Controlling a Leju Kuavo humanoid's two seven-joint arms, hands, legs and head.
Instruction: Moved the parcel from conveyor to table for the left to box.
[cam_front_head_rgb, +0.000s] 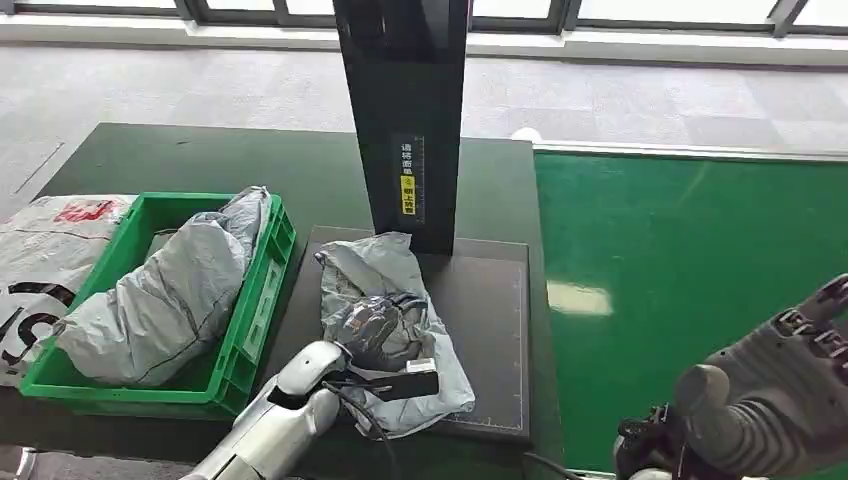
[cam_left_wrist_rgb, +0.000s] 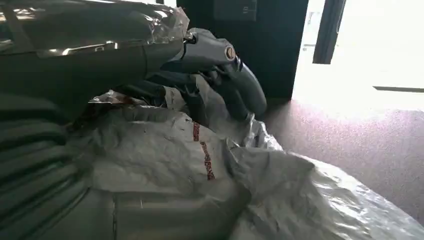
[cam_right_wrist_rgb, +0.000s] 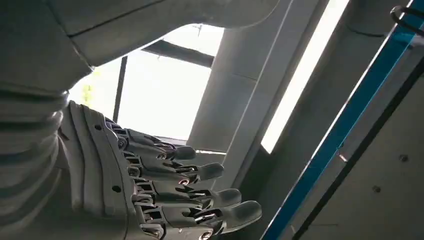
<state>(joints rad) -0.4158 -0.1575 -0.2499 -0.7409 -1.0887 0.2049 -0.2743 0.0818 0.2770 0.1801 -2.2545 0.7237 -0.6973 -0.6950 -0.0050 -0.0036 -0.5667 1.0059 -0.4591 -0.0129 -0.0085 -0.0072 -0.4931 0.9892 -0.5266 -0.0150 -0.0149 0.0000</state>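
Left hand (cam_front_head_rgb: 375, 330): palm down on the grey parcel (cam_front_head_rgb: 385, 275), fingers curled into the soft plastic. In the left wrist view the thick grey thumb (cam_left_wrist_rgb: 227, 65) and darker fingers (cam_left_wrist_rgb: 197, 100) press into bunched folds of the parcel (cam_left_wrist_rgb: 165, 155), film gathered between them. Reads as a grip, though the wrinkled plastic hides the fingertips, so how tight I cannot tell.

Parcel: limp poly mailer, matte grey, heavily creased, irregular lumpy outline. Red printed strip across it in the wrist view. It lies on the dark square pad (cam_front_head_rgb: 495, 330) on the green table (cam_front_head_rgb: 200, 160), just in front of the foot of the black upright column (cam_front_head_rgb: 405, 110). Column is glossy black, flat-faced, with a yellow-and-white label.

Right hand (cam_front_head_rgb: 780, 390): low at the right edge of the head view, over the bright green conveyor belt (cam_front_head_rgb: 690, 260), well apart from the parcel. In the right wrist view the fingers (cam_right_wrist_rgb: 200, 172) extend nearly straight, lying side by side with narrow gaps, holding nothing and touching nothing. Dark segmented fingers, rounded grey tips, ribbed grey cover behind.

Green crate (cam_front_head_rgb: 262, 290): rigid moulded plastic, ribbed walls, just left of the pad. A second grey bagged parcel (cam_front_head_rgb: 165, 295) lies in it, same crinkled film, one end riding up over the far rim. Beside the crate, at the table's left edge, a flat white mailer (cam_front_head_rgb: 45, 250) with red and black print.

Belt surface smooth, with a pale glare patch.
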